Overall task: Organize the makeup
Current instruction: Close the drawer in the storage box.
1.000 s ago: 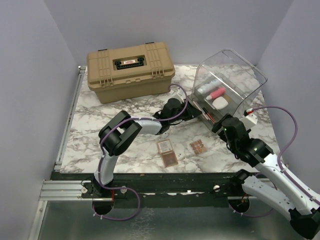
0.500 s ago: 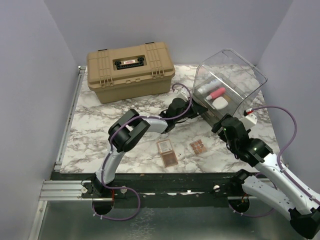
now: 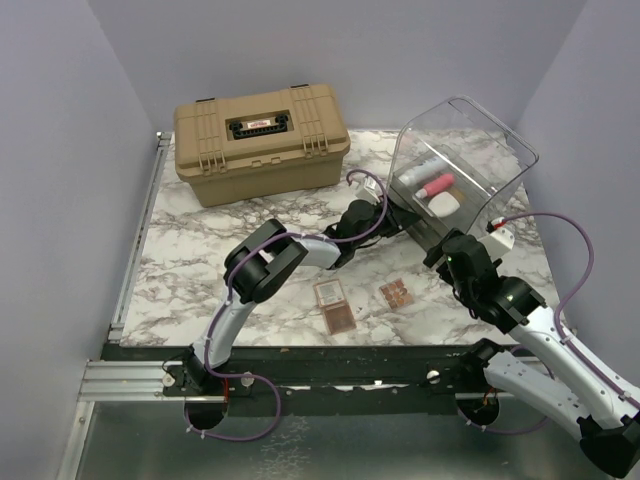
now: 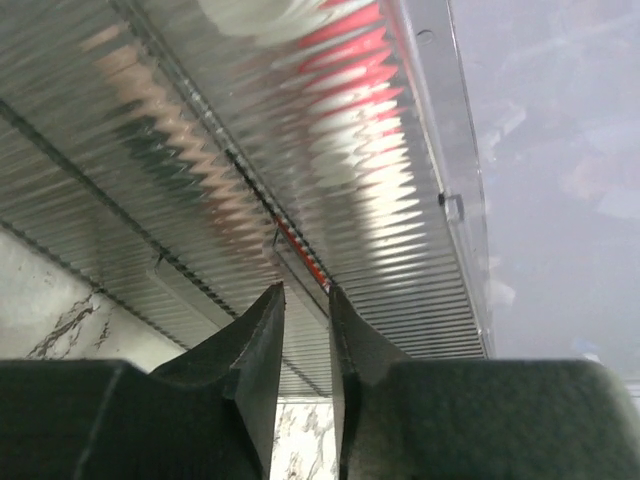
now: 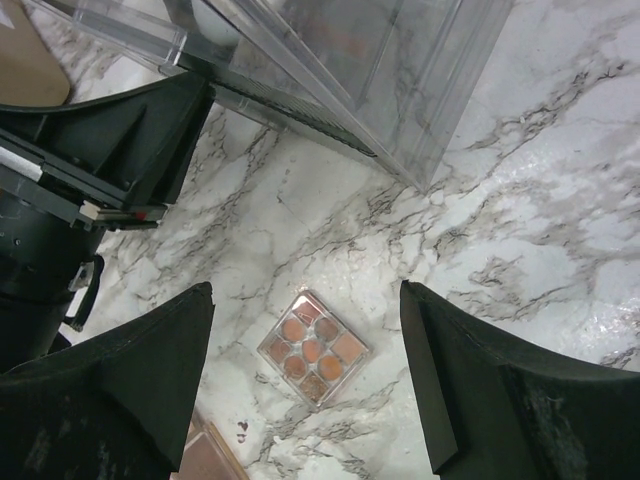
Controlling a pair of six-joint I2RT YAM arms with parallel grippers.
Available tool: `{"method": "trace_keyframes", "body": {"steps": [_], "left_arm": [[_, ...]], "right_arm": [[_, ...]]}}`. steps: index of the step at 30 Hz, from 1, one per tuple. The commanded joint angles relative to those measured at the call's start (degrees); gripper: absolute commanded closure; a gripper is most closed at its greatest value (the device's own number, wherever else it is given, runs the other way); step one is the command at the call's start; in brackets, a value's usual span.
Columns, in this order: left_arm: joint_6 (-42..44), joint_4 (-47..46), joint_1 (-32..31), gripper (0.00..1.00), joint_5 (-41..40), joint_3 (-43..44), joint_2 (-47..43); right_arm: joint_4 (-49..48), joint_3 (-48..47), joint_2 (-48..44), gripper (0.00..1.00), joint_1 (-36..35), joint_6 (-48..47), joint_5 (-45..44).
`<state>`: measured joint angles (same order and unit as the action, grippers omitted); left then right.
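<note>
Left wrist: we read left jaws near-closed, empty, at the drawer (image 4: 150, 170) of the clear bin (image 3: 470, 140), likely to push it; right jaws gape empty.

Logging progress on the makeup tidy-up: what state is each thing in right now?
tan case, lid closed
clear bin, front looks shut
large palette, looks open, flat on table
small palette, flat on table
left hand, nearly shut, at bin front
right hand, open, over small palette
</note>
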<state>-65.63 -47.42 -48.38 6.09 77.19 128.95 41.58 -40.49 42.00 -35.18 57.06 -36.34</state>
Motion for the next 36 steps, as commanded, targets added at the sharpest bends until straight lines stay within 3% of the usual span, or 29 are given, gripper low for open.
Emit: {"method": "trace_keyframes", "body": {"steps": [1,5,13,17,23,36], "left_arm": [[0.6,-2.9,-1.5,0.73,-3.2,-5.3,-1.3],[0.8,-4.6,-1.5,0.70,-4.6,-8.9,-4.3],[1.5,-5.1,-1.7,0.74,-3.5,-8.2,-3.8],[2.5,-5.1,-1.8,0.66,-2.2,-7.3,-4.0],[5.5,-4.9,-1.8,0.63,-2.4,-8.8,-7.0],[5.4,-5.1,-2.0,0.90,-1.9,-9.4,-5.4]], "right_arm": [[2.0,-0.2,-0.1,0.19,0.0,1.2,-2.1],[1.4,0.0,-0.1,0.19,0.0,1.0,-1.9],[1.5,0.0,-0.1,0.19,0.0,1.0,-1.6],[1.6,0.0,-0.7,0.19,0.0,1.1,-1.7],[1.4,0.2,-0.7,0.19,0.0,1.1,-1.5],[0.8,0.5,-0.3,0.19,-0.1,1.0,-0.3]]}}
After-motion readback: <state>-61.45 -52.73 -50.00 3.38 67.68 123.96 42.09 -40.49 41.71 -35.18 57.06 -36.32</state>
